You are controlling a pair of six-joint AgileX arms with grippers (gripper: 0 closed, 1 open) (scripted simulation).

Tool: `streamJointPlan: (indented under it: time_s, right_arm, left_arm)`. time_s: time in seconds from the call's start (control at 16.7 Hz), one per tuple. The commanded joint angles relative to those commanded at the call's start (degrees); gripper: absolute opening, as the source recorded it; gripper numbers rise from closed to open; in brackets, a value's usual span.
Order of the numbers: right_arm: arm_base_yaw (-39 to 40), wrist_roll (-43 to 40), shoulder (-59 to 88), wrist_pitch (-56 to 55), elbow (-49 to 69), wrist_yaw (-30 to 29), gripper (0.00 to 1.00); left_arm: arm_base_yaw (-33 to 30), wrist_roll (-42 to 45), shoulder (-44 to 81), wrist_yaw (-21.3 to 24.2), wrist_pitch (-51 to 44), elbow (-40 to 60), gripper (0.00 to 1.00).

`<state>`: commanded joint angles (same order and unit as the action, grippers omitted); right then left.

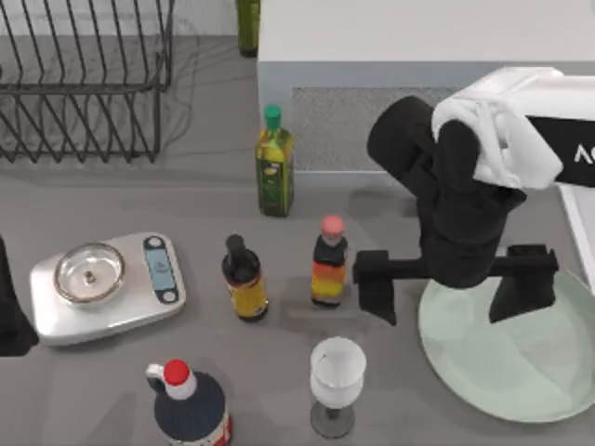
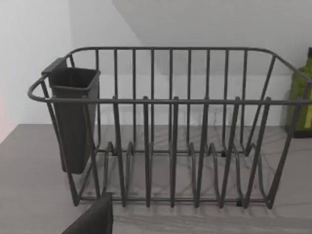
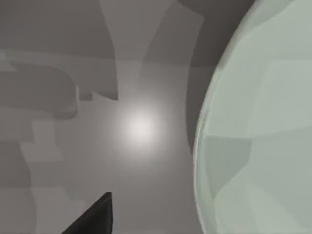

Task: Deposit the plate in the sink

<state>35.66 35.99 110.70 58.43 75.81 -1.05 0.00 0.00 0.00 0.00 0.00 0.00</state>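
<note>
The right hand hangs over the desk near its right edge, fingers spread wide apart and holding nothing, one finger over the bare desk, the other over the plate. The plate lies flat at the desk's front right corner. Just left of the hand stands a small bottle. The left hand sits at the left edge; whether it is open I cannot tell.

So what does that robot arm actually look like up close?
The right arm has a glossy white shell with dark lettering, then chunky matt black segments. Its pincer is a black crossbar with two blocky, squared-off black fingers. The left arm shows as a black shape at the table's left edge.
</note>
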Motion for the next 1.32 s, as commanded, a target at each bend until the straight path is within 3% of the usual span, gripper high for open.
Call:
streamJointPlan:
  time_s: [0.48, 0.84, 1.32]
  right_arm:
    - [0.3, 0.5, 5.8, -16.0, -8.1, 0.6, 1.0]
    - [0.2, 0.8, 5.9, -18.0, -8.7, 0.9, 1.0]
    - [0.2, 0.8, 5.9, -18.0, -8.7, 0.9, 0.4]
  left_arm:
    - [0.0, 0.0, 0.0, 0.0, 0.0, 0.0, 1.0]
    - [0.0, 0.0, 0.0, 0.0, 0.0, 0.0, 1.0]
    - [0.0, 0.0, 0.0, 0.0, 0.0, 0.0, 1.0]
